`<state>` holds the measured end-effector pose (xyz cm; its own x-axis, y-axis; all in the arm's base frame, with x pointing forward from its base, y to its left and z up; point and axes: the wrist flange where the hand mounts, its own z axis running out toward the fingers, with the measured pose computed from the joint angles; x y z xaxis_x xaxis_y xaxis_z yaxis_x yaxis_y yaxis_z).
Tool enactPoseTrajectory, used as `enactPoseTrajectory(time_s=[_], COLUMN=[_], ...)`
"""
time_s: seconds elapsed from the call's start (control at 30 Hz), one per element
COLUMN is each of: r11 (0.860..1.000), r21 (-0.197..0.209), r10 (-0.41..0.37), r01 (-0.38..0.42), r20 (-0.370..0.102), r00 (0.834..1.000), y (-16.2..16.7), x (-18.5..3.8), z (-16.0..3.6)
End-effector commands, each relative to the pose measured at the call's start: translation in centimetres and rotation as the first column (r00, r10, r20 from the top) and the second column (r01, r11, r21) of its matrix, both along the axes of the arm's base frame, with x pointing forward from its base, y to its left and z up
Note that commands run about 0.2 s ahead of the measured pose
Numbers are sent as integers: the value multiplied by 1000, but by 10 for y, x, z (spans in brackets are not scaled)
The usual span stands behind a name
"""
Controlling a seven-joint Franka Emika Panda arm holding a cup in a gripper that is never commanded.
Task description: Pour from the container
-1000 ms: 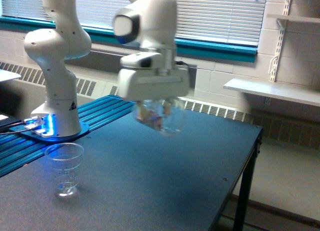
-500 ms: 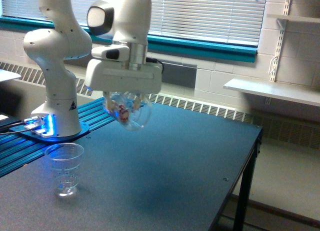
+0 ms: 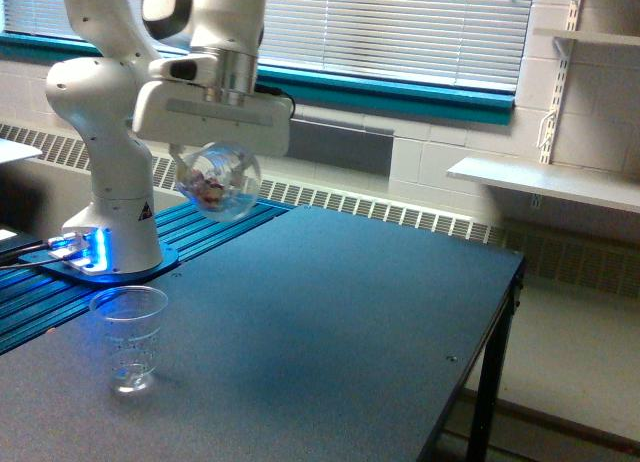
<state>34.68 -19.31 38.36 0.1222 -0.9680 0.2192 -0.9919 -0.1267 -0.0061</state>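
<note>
A dark blue table stands before blinds and a white block wall. The one gripper clasps the single rounded container, tilted, with small coloured bits inside, high over the table. It has moved toward the exterior view's left and risen, nearer above the one ribbed cup.

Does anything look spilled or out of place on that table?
Nothing spilled. The table looks clean, and the ribbed cup stands upright. The hand holds the rounded container tilted, small pieces inside.
</note>
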Motion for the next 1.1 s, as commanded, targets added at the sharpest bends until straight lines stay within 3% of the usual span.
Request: enactPoseTrajectory(time_s=[0.03, 0.23, 0.43, 0.7, 0.87, 1.1], r11=[988, 970, 942, 918, 906, 904], r21=[14, 12, 2, 2, 6, 30], r10=[-151, -240, -332, -393, -417, -413], r01=[152, 242, 334, 397, 423, 426], r20=[-52, -90, -111, -133, -151, -188], r00=[987, 967, 937, 910, 896, 891], y=[-8, -20, -35, -57, -65, -72], x=[-30, -53, -74, -95, -99, -90], z=[-17, -25, -28, -30, -35, -47])
